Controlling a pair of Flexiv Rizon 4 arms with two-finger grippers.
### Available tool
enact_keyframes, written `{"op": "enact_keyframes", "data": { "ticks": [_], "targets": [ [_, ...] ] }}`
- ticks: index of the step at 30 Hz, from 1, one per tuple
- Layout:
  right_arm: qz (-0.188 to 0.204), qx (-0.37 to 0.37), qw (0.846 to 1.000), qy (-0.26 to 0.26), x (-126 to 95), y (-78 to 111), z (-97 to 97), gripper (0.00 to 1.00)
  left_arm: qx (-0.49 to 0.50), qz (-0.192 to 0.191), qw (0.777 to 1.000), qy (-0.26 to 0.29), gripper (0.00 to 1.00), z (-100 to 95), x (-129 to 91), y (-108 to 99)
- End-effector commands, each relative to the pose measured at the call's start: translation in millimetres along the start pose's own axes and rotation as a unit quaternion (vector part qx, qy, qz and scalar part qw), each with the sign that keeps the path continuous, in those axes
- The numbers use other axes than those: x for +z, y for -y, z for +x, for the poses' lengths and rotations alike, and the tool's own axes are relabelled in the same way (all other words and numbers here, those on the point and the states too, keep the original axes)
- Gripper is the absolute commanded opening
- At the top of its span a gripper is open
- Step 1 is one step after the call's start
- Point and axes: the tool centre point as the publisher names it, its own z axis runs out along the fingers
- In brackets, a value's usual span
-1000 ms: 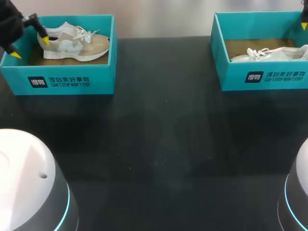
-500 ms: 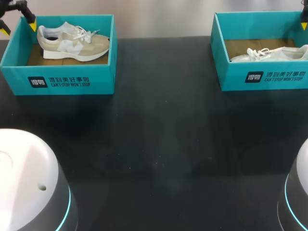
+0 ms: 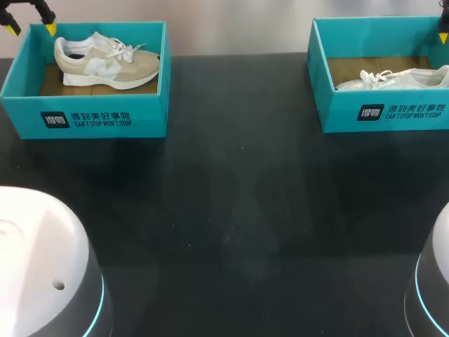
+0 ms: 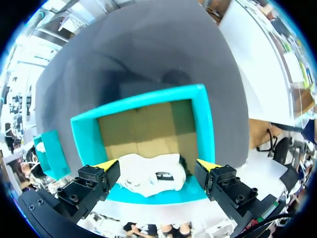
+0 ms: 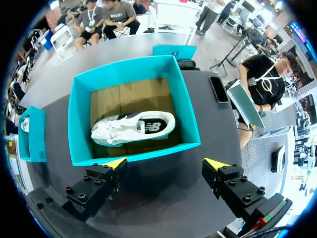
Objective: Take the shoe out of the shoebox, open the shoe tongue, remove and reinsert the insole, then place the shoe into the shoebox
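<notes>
Beige shoe [image 3: 105,62] lies on its sole inside the teal left shoebox [image 3: 98,116] at the far left of the black table [image 3: 231,210], toe pointing toward the table's middle. The left gripper [image 3: 30,27] hangs above the box's outer far corner, just beyond the heel, its yellow-tipped fingers spread wide and holding nothing. From its wrist, the shoe sits below and between the two tips. A white shoe [image 5: 133,129] lies in the right shoebox [image 5: 124,68]. The right gripper [image 5: 164,163], fingers likewise apart and empty, hovers short of the box wall nearest it, well clear of the white shoe.
</notes>
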Motion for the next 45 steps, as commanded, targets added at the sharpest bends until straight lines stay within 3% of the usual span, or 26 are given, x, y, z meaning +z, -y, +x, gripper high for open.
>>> {"op": "enact_keyframes", "data": {
  "ticks": [1,9,10,21,29,45],
  "targets": [
    [-0.001,0.001,1.000,0.001,-0.2,0.7,0.0,1.00,0.004,0.016,1.000,-0.001,1.00,15.3,23.2,-36.5],
    [-0.001,0.001,1.000,0.001,-0.2,0.7,0.0,1.00,0.044,0.019,0.999,-0.001,1.00,30.8,56.5,-66.9],
    [-0.001,0.001,1.000,0.001,-0.2,0.7,0.0,1.00,0.055,0.029,0.998,0.024,1.00,32.4,55.5,-70.6],
    [-0.001,0.001,1.000,0.001,-0.2,0.7,0.0,1.00,0.055,0.029,0.998,0.024,1.00,32.4,55.5,-70.6],
    [-0.001,0.001,1.000,0.001,-0.2,0.7,0.0,1.00,0.035,0.020,0.999,-0.020,1.00,34.2,89.8,-82.9],
    [-0.001,0.001,1.000,0.001,-0.2,0.7,0.0,1.00,-0.051,0.034,0.995,-0.085,1.00,45.1,134.4,-95.9]
  ]
}}
